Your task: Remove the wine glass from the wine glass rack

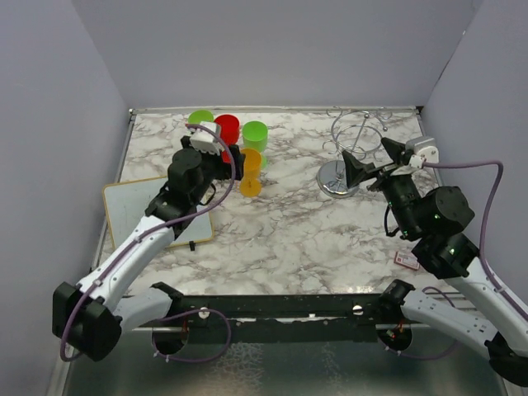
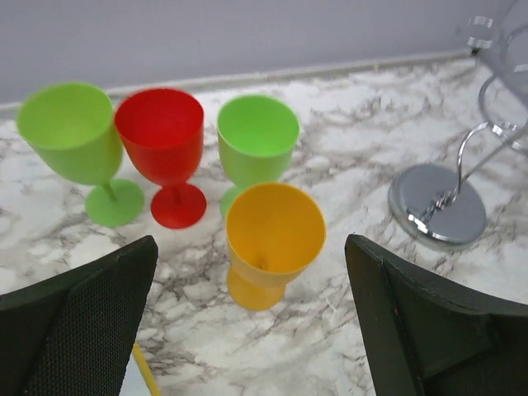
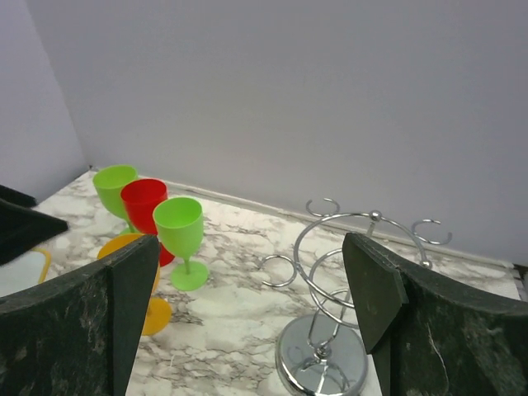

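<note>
Top view: looks pretty much done. Wine glass rack (image 1: 332, 181) at upper right with nothing hanging on its loops, orange wine glass (image 1: 251, 170) upright on the marble left of centre, just beside the left gripper (image 1: 233, 157). Right gripper (image 1: 373, 161) spread wide next to the rack base, holding nothing. Left wrist: fingers released either side of the orange glass, not touching it. Red glass (image 2: 161, 136), left green glass (image 2: 70, 132) and right green glass (image 2: 257, 136) crowded close behind, so probably best to back straight out. Right wrist: jaws wide apart, rack at bottom centre, hooks bare. White board (image 1: 132, 210) at the left of the top view, well apart.
</note>
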### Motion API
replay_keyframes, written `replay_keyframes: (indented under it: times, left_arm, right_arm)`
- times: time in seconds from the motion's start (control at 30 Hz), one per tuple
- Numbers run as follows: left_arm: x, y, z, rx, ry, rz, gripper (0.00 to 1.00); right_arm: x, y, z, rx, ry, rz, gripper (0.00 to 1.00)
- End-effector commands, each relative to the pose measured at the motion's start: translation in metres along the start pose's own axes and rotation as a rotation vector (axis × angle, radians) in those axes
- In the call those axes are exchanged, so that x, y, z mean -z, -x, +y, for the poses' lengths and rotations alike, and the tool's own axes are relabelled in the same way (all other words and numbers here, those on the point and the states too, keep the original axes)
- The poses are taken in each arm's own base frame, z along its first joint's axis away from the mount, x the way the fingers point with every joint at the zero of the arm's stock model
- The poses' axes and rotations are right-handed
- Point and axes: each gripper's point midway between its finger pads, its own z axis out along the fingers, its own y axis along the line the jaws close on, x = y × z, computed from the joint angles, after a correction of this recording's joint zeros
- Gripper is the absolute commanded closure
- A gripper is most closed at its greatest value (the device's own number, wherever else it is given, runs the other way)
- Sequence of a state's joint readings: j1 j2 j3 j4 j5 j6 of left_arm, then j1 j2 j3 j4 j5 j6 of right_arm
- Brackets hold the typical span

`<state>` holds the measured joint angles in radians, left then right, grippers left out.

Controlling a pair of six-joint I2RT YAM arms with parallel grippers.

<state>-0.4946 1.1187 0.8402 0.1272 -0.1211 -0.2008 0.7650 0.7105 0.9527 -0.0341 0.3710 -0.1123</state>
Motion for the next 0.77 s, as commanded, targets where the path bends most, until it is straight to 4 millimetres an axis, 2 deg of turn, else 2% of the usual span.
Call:
replay_keyframes:
  times: [0.0, 0.13, 0.27, 0.4, 0.5, 0.6, 0.73]
  left_arm:
    - [0.045, 0.077, 0.013, 0.071, 0.076, -0.136, 0.01]
    - [0.084, 0.140, 0.010, 0.084, 0.056, -0.306, 0.01]
    - [0.117, 0.175, 0.010, 0.096, 0.052, -0.422, 0.01]
    - [0.143, 0.192, 0.014, 0.112, 0.059, -0.496, 0.01]
    - [0.157, 0.200, 0.014, 0.119, 0.050, -0.534, 0.01]
    - [0.165, 0.201, 0.014, 0.116, 0.048, -0.545, 0.01]
    - [0.169, 0.199, 0.017, 0.112, 0.059, -0.540, 0.01]
  right_arm:
    - [0.006, -0.002, -0.028, -0.022, -0.164, 0.063, 0.06]
    - [0.008, 0.000, -0.039, -0.058, -0.234, 0.098, 0.06]
    - [0.012, 0.010, -0.040, -0.084, -0.233, 0.110, 0.06]
    - [0.018, 0.023, -0.043, -0.102, -0.221, 0.080, 0.06]
    - [0.021, 0.026, -0.046, -0.108, -0.233, 0.072, 0.05]
    - [0.019, 0.025, -0.040, -0.073, -0.195, 0.069, 0.00]
    - [0.014, 0.016, -0.044, -0.059, -0.237, 0.105, 0.00]
